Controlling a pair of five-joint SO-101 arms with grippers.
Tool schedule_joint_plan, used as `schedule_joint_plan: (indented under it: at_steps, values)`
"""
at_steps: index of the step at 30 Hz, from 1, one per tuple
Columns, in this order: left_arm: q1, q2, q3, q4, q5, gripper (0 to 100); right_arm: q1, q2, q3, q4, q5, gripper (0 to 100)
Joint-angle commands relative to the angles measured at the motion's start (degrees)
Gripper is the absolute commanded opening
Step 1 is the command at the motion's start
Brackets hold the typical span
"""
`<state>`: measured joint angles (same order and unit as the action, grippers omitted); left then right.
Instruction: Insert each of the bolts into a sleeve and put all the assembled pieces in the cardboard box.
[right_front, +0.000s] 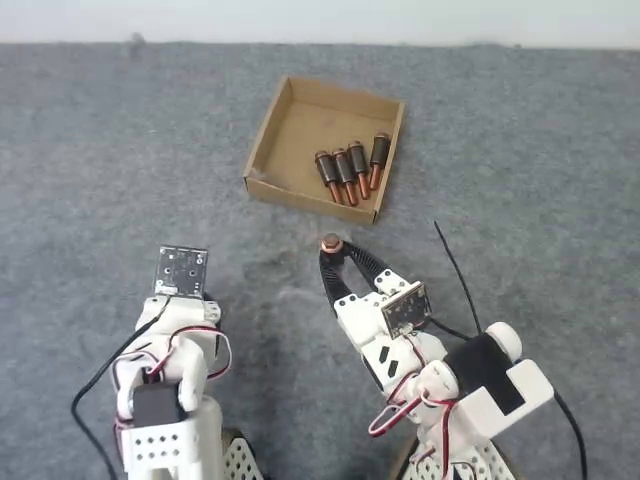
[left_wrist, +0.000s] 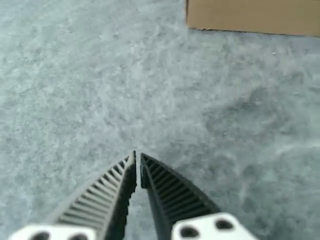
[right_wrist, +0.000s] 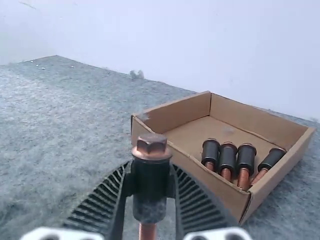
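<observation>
Right jaws snug around sleeved bolt (right_wrist: 150, 180); left jaws together.

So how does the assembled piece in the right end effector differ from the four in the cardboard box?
The held piece is clamped in the right end effector, outside the cardboard box; the four pieces lie loose on its floor. The held piece stands upright, head up; the four lie flat, side by side. All are copper-coloured bolts in black sleeves.
</observation>
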<state>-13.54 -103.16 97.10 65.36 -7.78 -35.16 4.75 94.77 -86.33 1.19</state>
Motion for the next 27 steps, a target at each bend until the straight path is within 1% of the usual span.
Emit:
schedule_joint_plan:
  at_steps: [1,6,8,13,16,23,25,27]
  values:
    - [-1.7,-1.3,-0.6,0.5,-0.4,1,0.8,-1.1,0.5,-2.0,1.0,0.6]
    - [-2.5,-1.3,-0.6,0.5,-0.3,1,2.3,-6.1,-2.3,-1.7,1.0,0.6]
    - [-2.5,-1.3,-0.6,0.5,-0.3,1,3.9,-8.7,-4.0,2.0,1.0,0.6]
    - [-2.5,-1.3,-0.6,0.5,-0.3,1,8.8,-15.9,-12.6,20.0,1.0,0.6]
    - [-2.5,-1.3,-0.6,0.5,-0.3,1,10.6,-20.2,-19.3,33.1,1.0,0.6]
    - [-2.5,-1.3,-0.6,0.5,-0.3,1,11.4,-24.2,-37.2,65.6,0.9,0.6]
    - [-2.5,-1.3,-0.6,0.5,-0.4,1,11.4,-23.7,-42.0,72.2,0.9,0.6]
    - [-2.5,-1.3,-0.6,0.5,-0.4,1,11.4,-21.7,-46.7,76.4,0.9,0.6]
